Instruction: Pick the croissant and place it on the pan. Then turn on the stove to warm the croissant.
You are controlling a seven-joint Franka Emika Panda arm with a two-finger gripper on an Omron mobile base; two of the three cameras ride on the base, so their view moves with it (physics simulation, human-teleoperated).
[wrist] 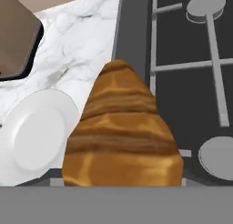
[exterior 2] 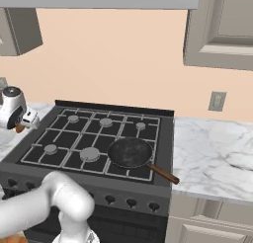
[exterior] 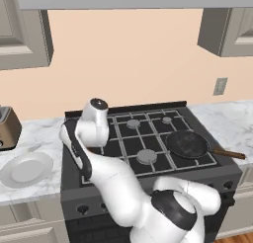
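1. Croissant (wrist: 120, 136): golden-brown, banded, lumpy; looms large at the bottom of the hand view, right at the fingers' end; beneath it lie the stove's left edge and the marble counter; judged to be lifted clear of the counter. In the right base view a small orange-brown speck sits under the hand at the far left, likely the same pastry.
2. Gripper (exterior 2: 20, 126): the fingertips are hidden behind the croissant in the hand view; the jaws look partly closed with the croissant between them; judged held, though actual contact of the pads cannot be seen.
3. Arm: reaches up from the base to the left side of the stove (exterior: 148, 133); the hand hangs above the stove's left edge.
4. Pan (exterior: 188, 144): dark, round, empty; sits on the front right burner, brown handle pointing right over the counter; well apart from the hand.
5. Plate (exterior: 25, 169): white, bare, on the counter (exterior: 39, 138) left of the stove; a brown toaster (exterior: 7, 128) stands behind it.
6. Step in hand, as judged: carry phase; pick done, placing not yet done; knobs untouched.
7. Next move calls for: travel rightward across the grates, keeping the croissant above them; centre over the pan, lower, release; then address the front knobs.
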